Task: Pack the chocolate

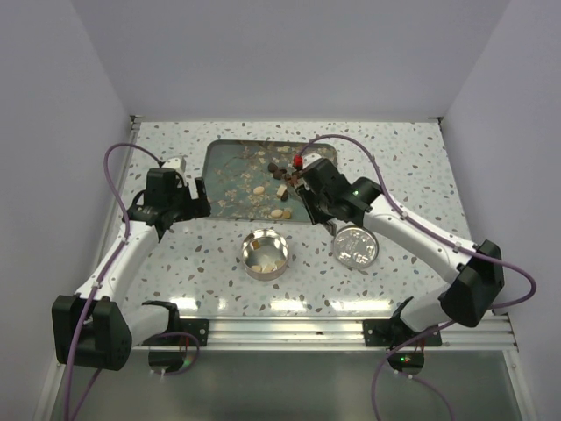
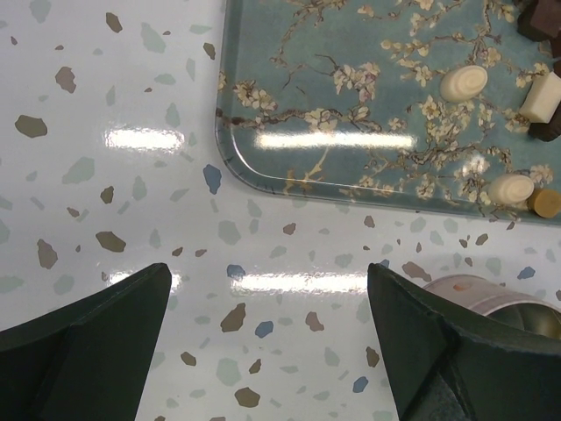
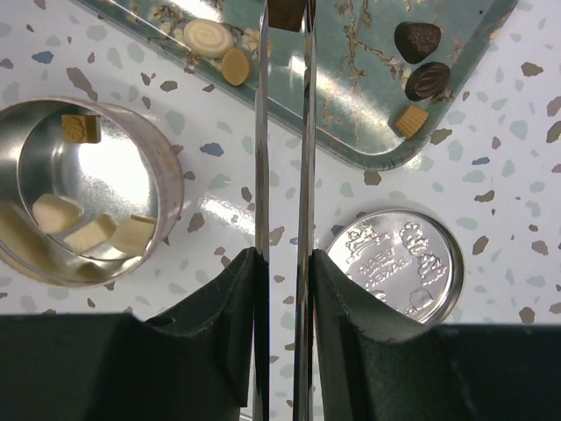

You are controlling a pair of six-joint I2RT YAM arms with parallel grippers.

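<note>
Two arms: both reach from the near edge of the speckled table [image 2: 105, 88] toward its middle.
Left gripper: the left gripper [image 2: 267, 289] hangs released, its fingers wide apart with nothing between them, over bare table just off the tray's near left corner.
Tin: the round tin [image 3: 172, 206] stands open on the table, near the tray's front edge and apart from it.
Chocolate in the tin: several cream pieces [image 3: 88, 232] and one tan square [image 3: 81, 128] lie on its bottom.
Lid: the embossed lid [image 3: 392, 263] lies flat to the right of the tin, not touching it.
Right gripper: the right gripper [image 3: 282, 254] is clenched on metal tweezers [image 3: 261, 132], whose blades run forward over the tray's near edge.
Tweezer tips: a brown piece [image 3: 285, 12] sits between them, partly cut off by the frame.
Tray: the blossom-patterned tray [image 2: 351, 88] lies flat, farther back.
Chocolate on the tray: most of the chocolate [image 3: 417, 39] is here, with dark, tan and cream pieces scattered toward the right half.
</note>
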